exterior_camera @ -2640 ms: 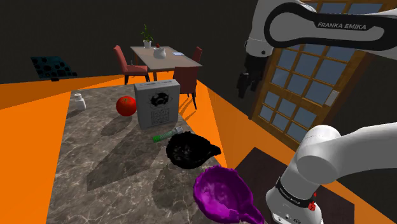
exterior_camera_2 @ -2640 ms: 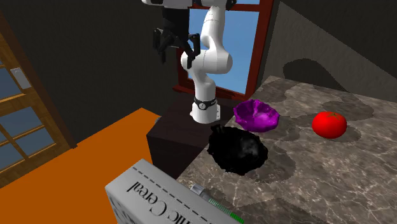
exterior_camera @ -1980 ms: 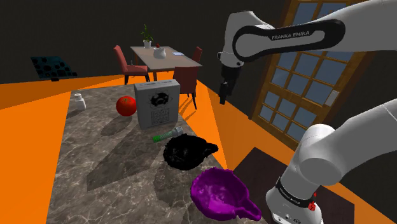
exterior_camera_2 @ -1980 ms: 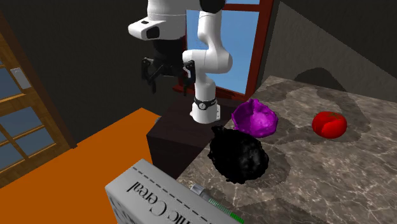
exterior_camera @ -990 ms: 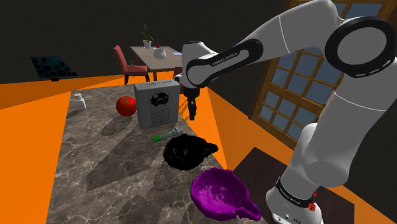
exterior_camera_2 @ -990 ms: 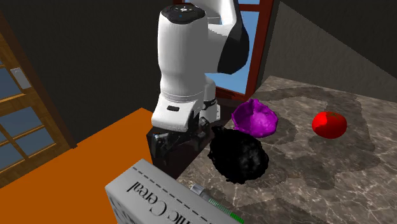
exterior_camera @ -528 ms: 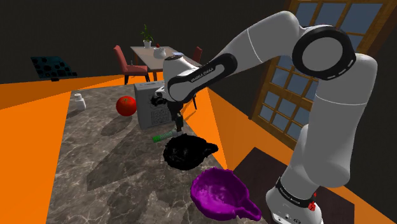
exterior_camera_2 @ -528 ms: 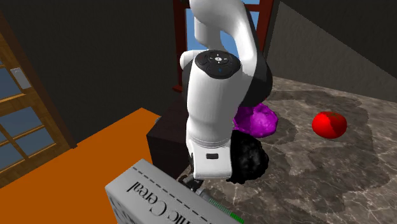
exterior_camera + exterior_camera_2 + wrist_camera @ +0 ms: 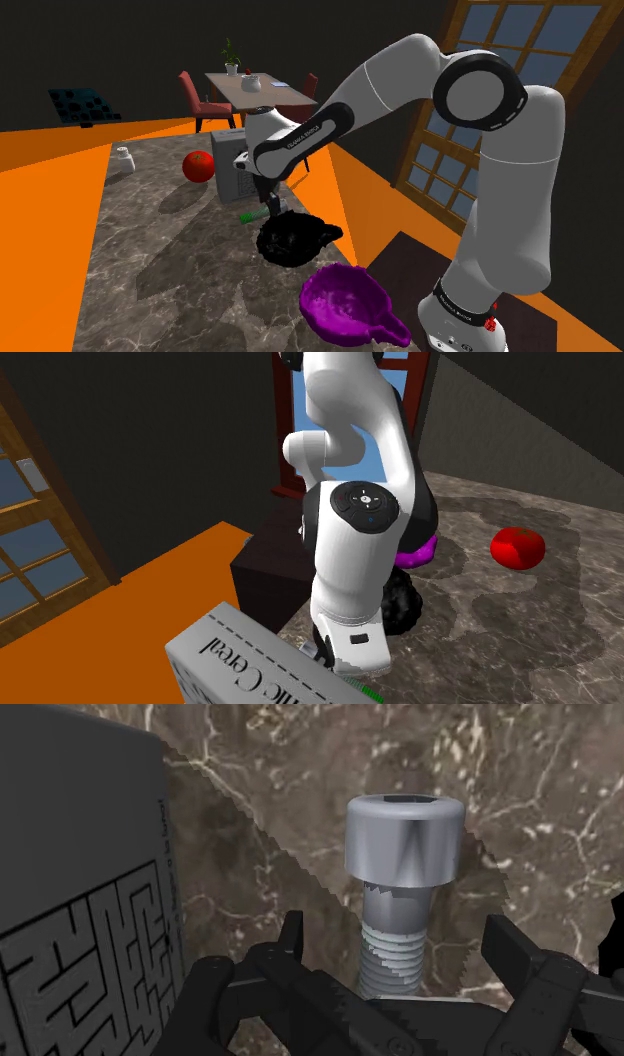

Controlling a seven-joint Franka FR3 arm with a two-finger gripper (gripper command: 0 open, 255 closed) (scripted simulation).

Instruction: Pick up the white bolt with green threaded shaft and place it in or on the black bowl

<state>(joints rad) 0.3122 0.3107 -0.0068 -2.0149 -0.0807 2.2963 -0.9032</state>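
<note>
The bolt (image 9: 403, 839) lies flat on the marble table beside the cereal box, with a pale grey-white head and a faintly green threaded shaft (image 9: 392, 954). My gripper (image 9: 400, 949) is open and low over it. The shaft runs between the two fingers (image 9: 290, 939), and neither finger touches it. In the shoulder view the gripper (image 9: 272, 208) hangs over the bolt's grey head end, just behind the black bowl (image 9: 295, 238). In the second exterior view my hand covers most of the bolt, and the black bowl (image 9: 405, 604) shows behind my wrist.
The grey cereal box (image 9: 245, 165) stands close beside the gripper; its maze side (image 9: 80, 904) is near one finger. A purple bowl (image 9: 345, 300) sits near the stand, a red tomato (image 9: 198, 166) and a small white jar (image 9: 122, 160) further back. The table edge (image 9: 330, 215) is close.
The arm swung down from high near the door to the table. In the last half second the gripper dropped lower, straddling the bolt. The bolt and bowls have not moved.
</note>
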